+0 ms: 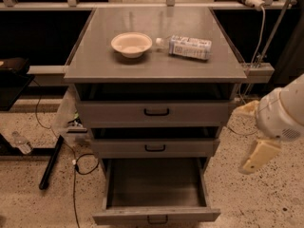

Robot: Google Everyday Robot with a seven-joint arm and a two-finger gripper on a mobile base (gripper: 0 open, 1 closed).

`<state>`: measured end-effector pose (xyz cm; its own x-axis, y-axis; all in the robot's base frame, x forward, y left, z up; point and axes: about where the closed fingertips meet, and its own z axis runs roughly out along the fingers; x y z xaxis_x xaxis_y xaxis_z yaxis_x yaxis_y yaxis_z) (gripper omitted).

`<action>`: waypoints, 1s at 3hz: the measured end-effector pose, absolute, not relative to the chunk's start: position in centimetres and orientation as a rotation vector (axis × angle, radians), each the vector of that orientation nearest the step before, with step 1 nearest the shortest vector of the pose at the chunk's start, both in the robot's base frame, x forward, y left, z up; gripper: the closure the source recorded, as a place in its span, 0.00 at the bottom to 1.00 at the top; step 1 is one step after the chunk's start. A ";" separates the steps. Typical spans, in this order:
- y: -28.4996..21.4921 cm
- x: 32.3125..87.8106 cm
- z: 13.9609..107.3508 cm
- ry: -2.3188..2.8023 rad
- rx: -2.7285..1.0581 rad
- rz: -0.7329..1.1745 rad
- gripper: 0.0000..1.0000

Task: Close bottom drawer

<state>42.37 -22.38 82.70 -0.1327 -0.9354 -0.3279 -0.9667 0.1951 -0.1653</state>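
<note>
The bottom drawer is the lowest of three grey cabinet drawers. It is pulled far out toward me, and its deep plain box shows empty. Its small black handle sits at the bottom edge of the view. My gripper hangs to the right of the cabinet, at about the height of the cabinet top. It is apart from the cabinet and holds nothing. Its two cream fingers are spread apart. The white wrist behind it runs off the right edge.
The middle drawer and the top drawer each stand slightly out. A cream bowl and a lying water bottle rest on the cabinet top. Cables, a black bar and a small bottle lie on the speckled floor at left.
</note>
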 end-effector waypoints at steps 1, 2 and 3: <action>-23.5 41.8 77.3 2.064 -1.764 0.157 0.42; -24.4 41.6 72.2 2.081 -1.705 0.225 0.65; -24.5 41.8 71.7 2.082 -1.699 0.232 0.88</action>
<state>41.79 -24.46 71.67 -0.1482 -0.8883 -0.4347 -0.9622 0.2311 -0.1442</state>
